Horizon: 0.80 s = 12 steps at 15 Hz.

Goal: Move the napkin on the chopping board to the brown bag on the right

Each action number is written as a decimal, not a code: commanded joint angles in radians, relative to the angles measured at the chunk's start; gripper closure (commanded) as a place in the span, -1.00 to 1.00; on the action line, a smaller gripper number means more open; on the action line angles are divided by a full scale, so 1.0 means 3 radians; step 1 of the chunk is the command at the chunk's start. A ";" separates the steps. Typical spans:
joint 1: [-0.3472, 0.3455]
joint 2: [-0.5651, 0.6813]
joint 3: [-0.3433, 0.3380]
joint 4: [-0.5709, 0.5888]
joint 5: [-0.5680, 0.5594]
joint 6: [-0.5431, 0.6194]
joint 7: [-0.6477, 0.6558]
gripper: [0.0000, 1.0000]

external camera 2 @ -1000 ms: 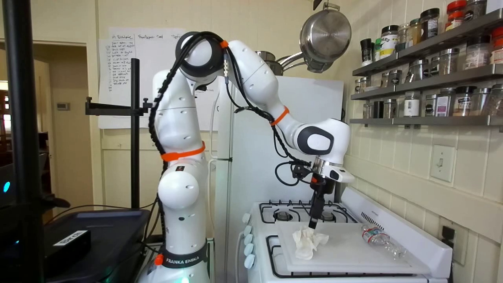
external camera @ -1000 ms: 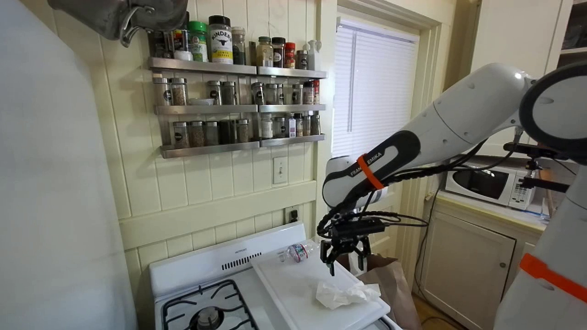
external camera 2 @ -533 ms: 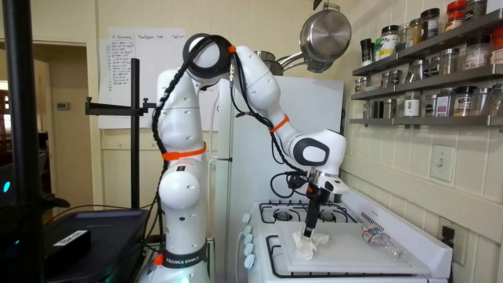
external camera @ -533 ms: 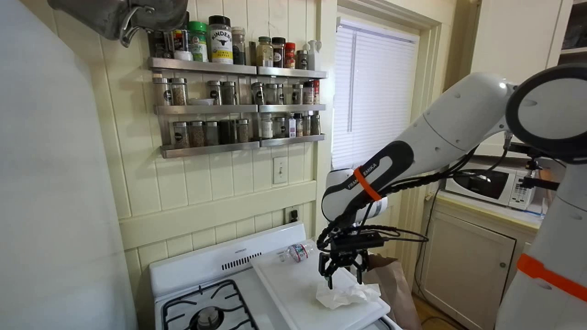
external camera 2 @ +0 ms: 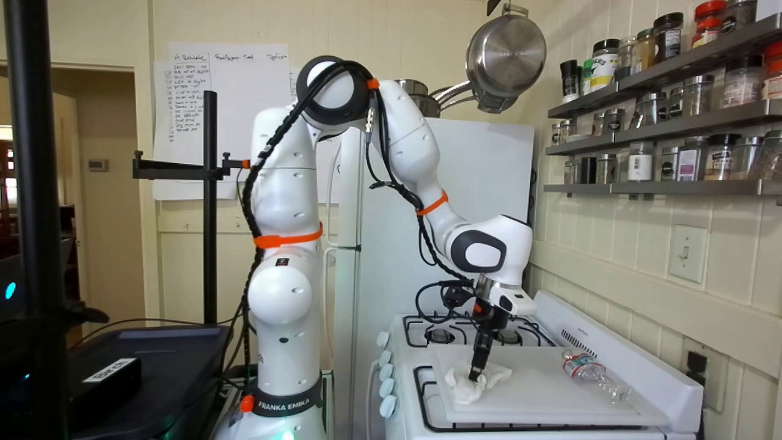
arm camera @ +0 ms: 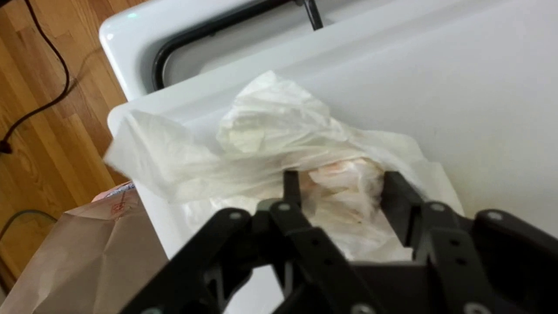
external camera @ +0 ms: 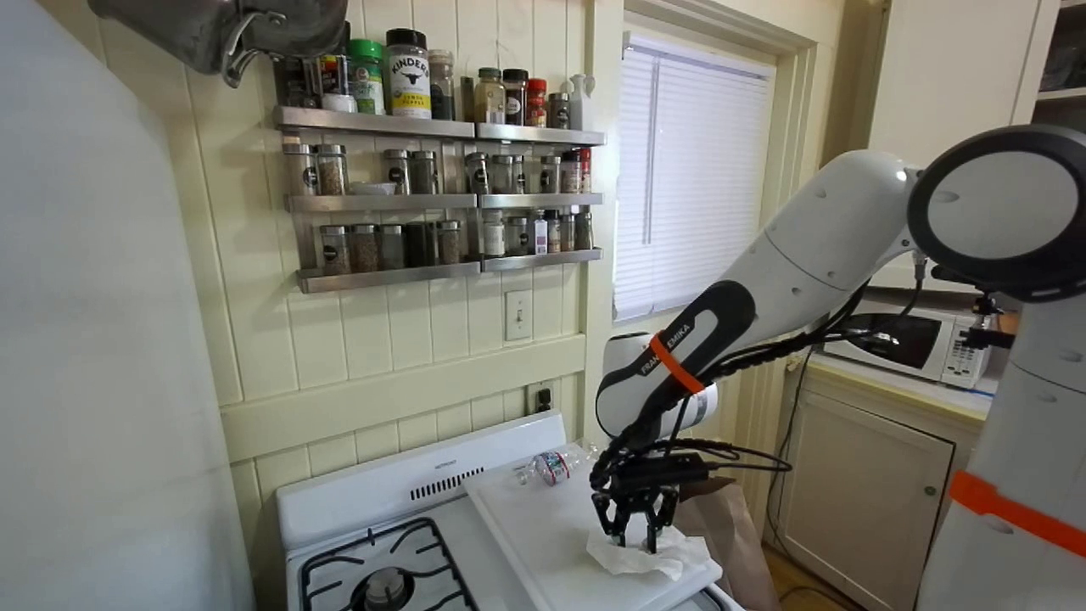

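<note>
Chopping board [arm camera: 488, 109], napkin [arm camera: 274, 150]—partly between end effector [arm camera: 340, 185] fingers [arm camera: 291, 186]

Main support: white stove [external camera: 485, 556], low in the frame in both exterior views. Directly on it I list: one bare black grate [external camera: 455, 564] around a burner [external camera: 383, 590], at the bottom left of an exterior view; one half-hidden black grate [arm camera: 218, 26], its bent bar at the top of my wrist view; one pale chopping board [external camera 2: 537, 391], lying flat over the latter grate, lower right of an exterior view. Lower support: wooden floor [arm camera: 48, 144], left side of my wrist view. On it, one black cable [arm camera: 66, 78], upper left; beside the stove, lower left, one brown bag [arm camera: 100, 261], its base hidden from me.
</note>
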State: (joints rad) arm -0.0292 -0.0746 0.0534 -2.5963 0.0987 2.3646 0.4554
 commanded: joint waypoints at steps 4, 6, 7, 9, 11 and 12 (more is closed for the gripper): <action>0.0040 -0.0031 -0.0020 -0.0059 -0.0050 0.0125 0.0134 0.98; 0.0020 -0.0104 -0.0038 -0.0043 -0.0073 0.0138 0.0151 1.00; 0.0008 -0.0138 -0.0050 -0.0031 -0.0075 0.0142 0.0158 1.00; -0.0028 -0.0215 -0.0078 -0.0013 -0.0131 0.0240 0.0206 0.99; -0.0097 -0.0245 -0.0115 0.0050 -0.0187 0.0399 0.0305 0.99; -0.0135 -0.0241 -0.0123 0.0086 -0.0247 0.0500 0.0376 0.99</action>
State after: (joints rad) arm -0.0441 -0.1224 0.0273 -2.5813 0.0680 2.4551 0.5083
